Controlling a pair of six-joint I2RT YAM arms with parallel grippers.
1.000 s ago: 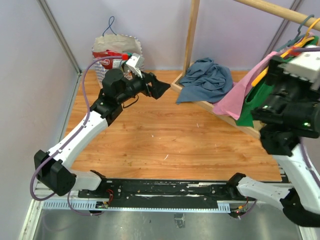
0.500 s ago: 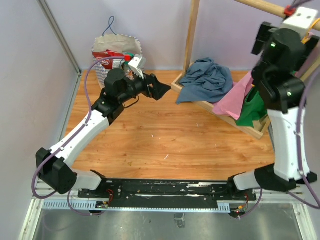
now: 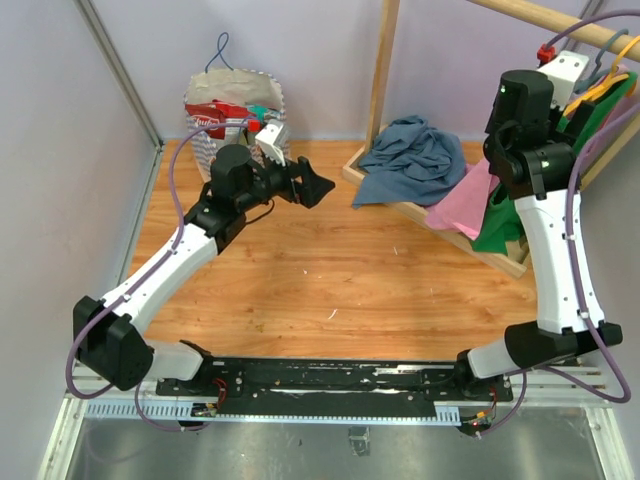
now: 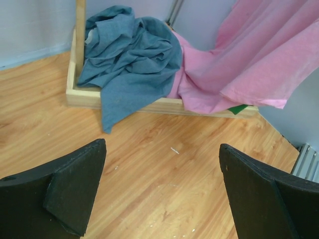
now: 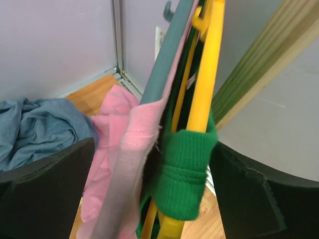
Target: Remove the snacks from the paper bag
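Bag risk: the paper bag (image 3: 232,80) stands upright in the far left corner. It looks thin and light, so a nudge on its rim from the left gripper (image 3: 310,180) could tip or crumple it.
Bag contents: the snacks (image 3: 215,118) poke above the rim, with 1 red-and-white packet on top and something green beside it. How many lie deeper is hidden.
Left gripper: fingers spread wide, holding nothing. It sits just right of the bag but faces away from it, toward the tray (image 4: 83,96).
Tray contents: 1 crumpled grey-blue cloth (image 3: 412,155) spills over the near rim.
Right gripper (image 5: 149,194): fingers wide apart and empty, up by the rail (image 3: 530,12), well apart from the bag. They sit on either side of the hangers (image 5: 207,74) carrying 2 garments, the pink garment (image 5: 124,144) and the green garment (image 5: 184,174).
Right risk: if the fingers close or pull away here, they could snag a hanger or drag a garment off the rail.
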